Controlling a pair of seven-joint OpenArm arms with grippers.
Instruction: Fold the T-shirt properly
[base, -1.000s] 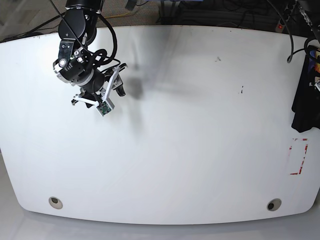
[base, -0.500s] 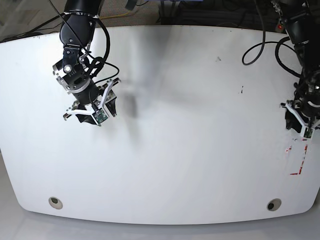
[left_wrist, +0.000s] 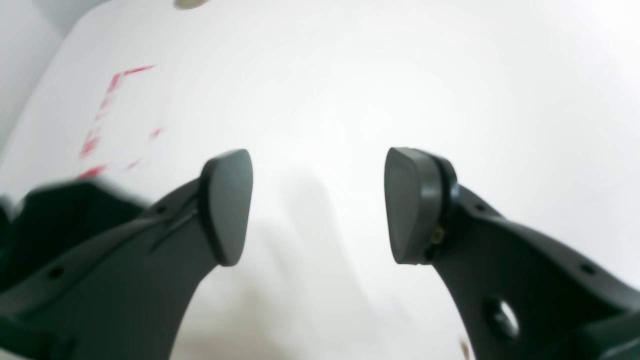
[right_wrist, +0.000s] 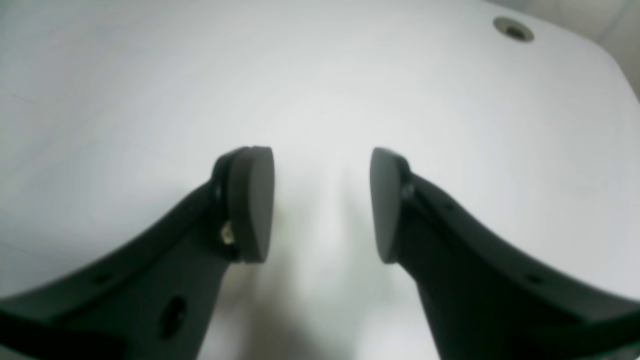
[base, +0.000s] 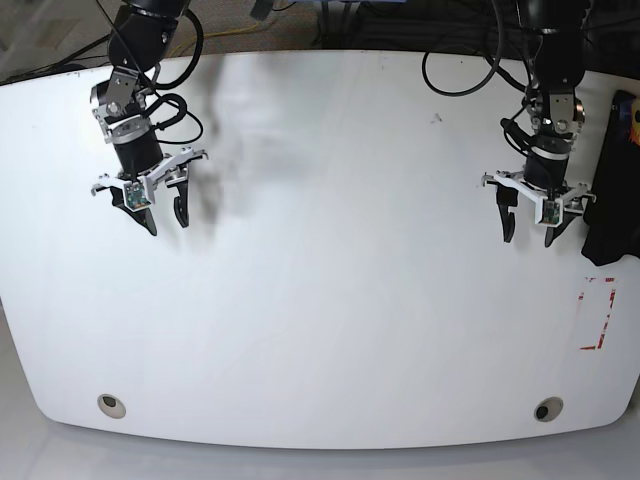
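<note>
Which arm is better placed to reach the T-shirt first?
Left. The left gripper hangs open beside the black T-shirt at the table's edge; the right gripper, also open, is at the far opposite side.

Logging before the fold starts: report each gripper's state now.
Left gripper: open, fingers apart, holding nothing.
Right gripper: open, fingers apart, holding nothing.
</note>
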